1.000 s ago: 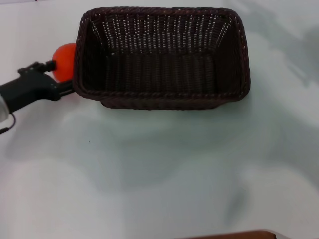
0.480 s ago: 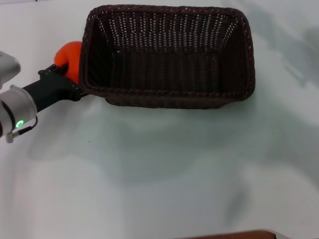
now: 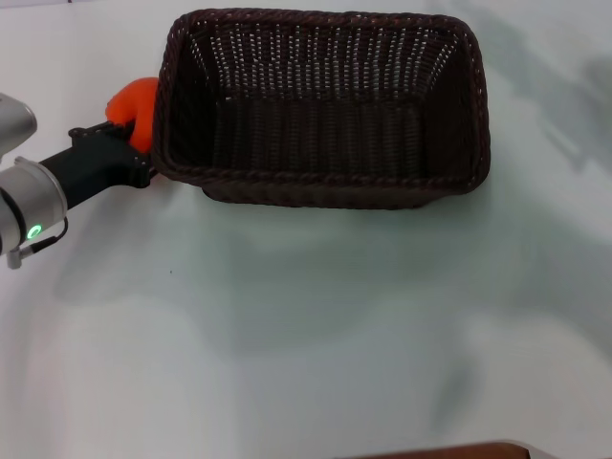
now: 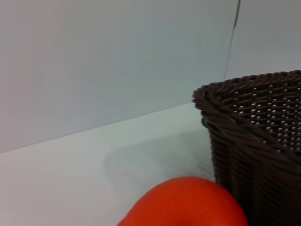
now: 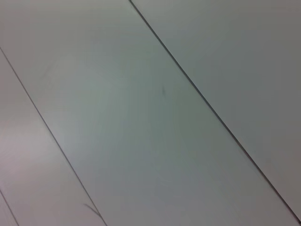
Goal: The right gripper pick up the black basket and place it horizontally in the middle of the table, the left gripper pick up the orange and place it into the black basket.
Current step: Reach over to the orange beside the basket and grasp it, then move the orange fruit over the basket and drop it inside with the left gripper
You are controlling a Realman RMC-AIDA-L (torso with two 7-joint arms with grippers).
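Note:
The black basket [image 3: 325,105] lies lengthwise across the table [image 3: 306,325], open side up and empty, in the upper middle of the head view. My left gripper [image 3: 132,134] comes in from the left and is closing on the orange [image 3: 134,100], right against the basket's left wall. The basket's rim and the gripper hide part of the orange. In the left wrist view the orange [image 4: 188,205] sits close below the camera, beside the basket's braided corner [image 4: 249,132]. The right gripper is out of view.
My left arm's silver segment with a green light [image 3: 29,206] reaches in at the left edge. A brown edge [image 3: 449,449] shows at the bottom of the head view. The right wrist view shows only pale panels with dark seams.
My left gripper and the orange have moved right, close against the basket's left wall. The silver arm segment has come into view. The basket has shifted slightly right.

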